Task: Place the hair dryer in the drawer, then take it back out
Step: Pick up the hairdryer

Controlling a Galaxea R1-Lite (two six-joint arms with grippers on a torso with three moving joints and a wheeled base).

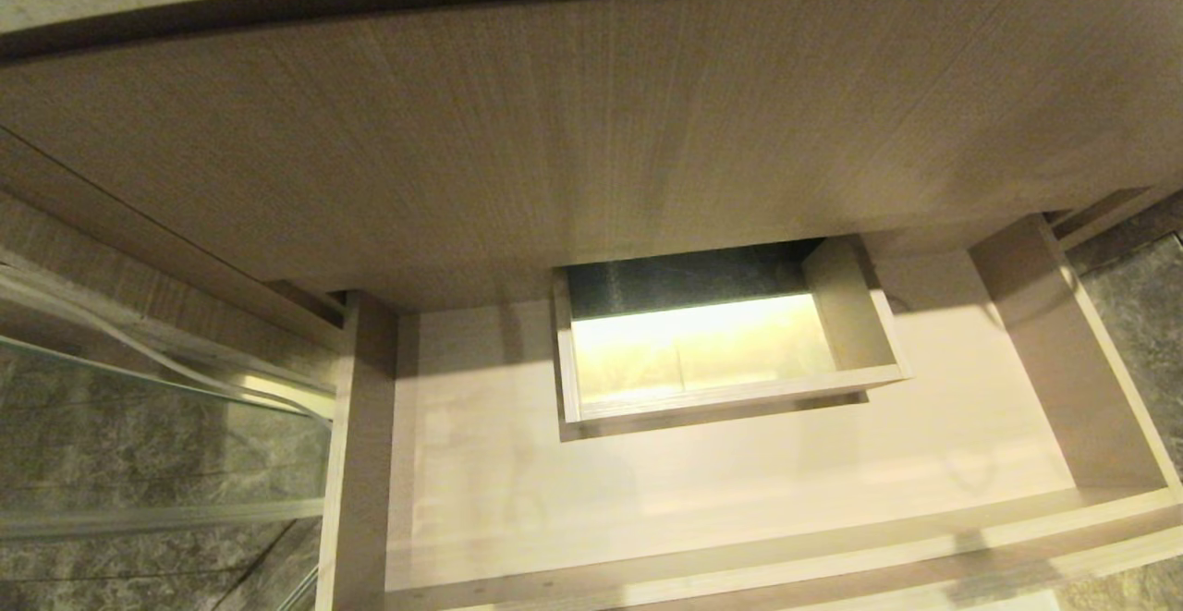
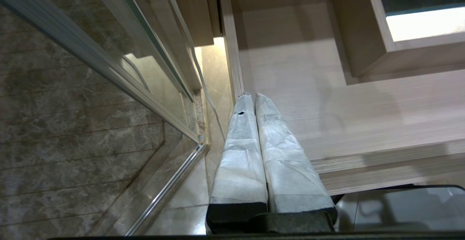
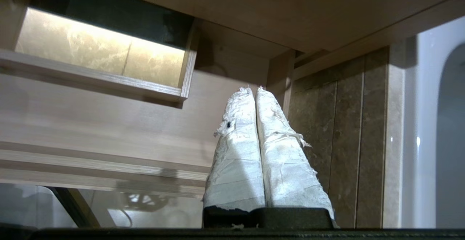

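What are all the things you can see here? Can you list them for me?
drawer: one, light-brown wood grain, pulled open below the cabinet front, nothing lying in it.
boxed cut-out: one, same wood, at the back middle of the drawer, lit yellowish floor showing through.
cabinet front: one, light-brown wood, above the drawer.
glass panel: one, clear with metal frame, left of the drawer.
white cable: one, running between glass and cabinet.
floor tiles: grey-brown marble, both sides.
hair dryer: none in view.
left gripper: one, white-wrapped fingers shut, by the drawer's left wall.
right gripper: one, white-wrapped fingers shut, near the drawer's right wall.
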